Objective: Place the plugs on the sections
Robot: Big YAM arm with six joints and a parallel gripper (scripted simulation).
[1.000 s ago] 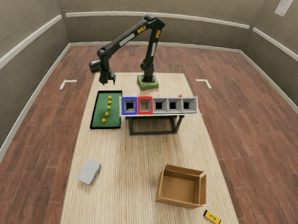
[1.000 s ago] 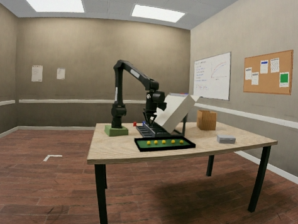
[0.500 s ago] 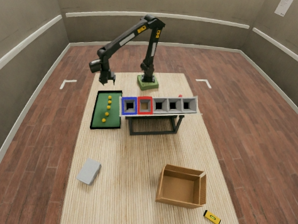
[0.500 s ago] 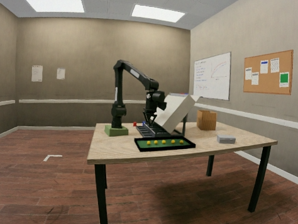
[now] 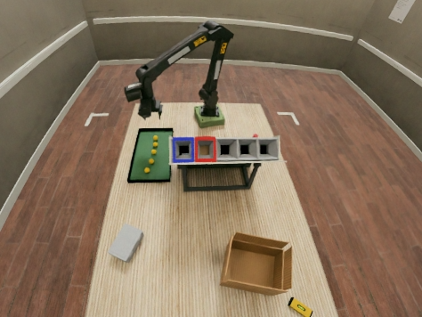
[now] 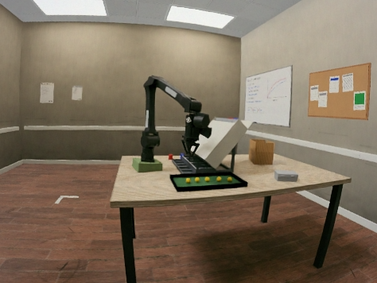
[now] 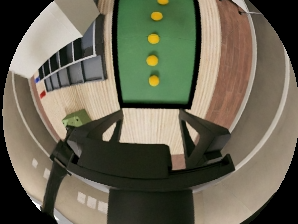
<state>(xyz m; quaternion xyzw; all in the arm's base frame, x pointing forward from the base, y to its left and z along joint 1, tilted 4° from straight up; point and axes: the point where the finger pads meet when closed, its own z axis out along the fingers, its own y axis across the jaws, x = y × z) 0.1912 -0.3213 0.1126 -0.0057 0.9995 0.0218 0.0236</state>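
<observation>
My gripper (image 5: 150, 115) (image 6: 190, 153) (image 7: 151, 112) is open and empty. It hangs above the far end of the green tray (image 5: 163, 166) (image 6: 180, 183) (image 7: 132, 63), where several yellow marbles (image 5: 151, 160) (image 6: 207, 179) (image 7: 153, 38) lie in a row. To the tray's right stands the funnel row, with the blue-banded funnel (image 5: 182, 150), the red-banded funnel (image 5: 205, 149) and three grey ones. A white slanted cover (image 6: 219, 139) hides the pipes. The dark sectioned tray (image 6: 191, 164) (image 7: 69, 70) lies below it. The red plug (image 5: 255, 134) (image 6: 170, 157) and the blue plug (image 6: 181, 155) stand behind the rig.
The arm's green base (image 5: 208, 117) (image 6: 147, 164) (image 7: 76, 119) sits at the table's far side. A grey block (image 5: 126, 242) (image 6: 285, 175), an open cardboard box (image 5: 231, 260) (image 6: 261, 151) and a yellow level (image 5: 300, 307) lie on the table's near half.
</observation>
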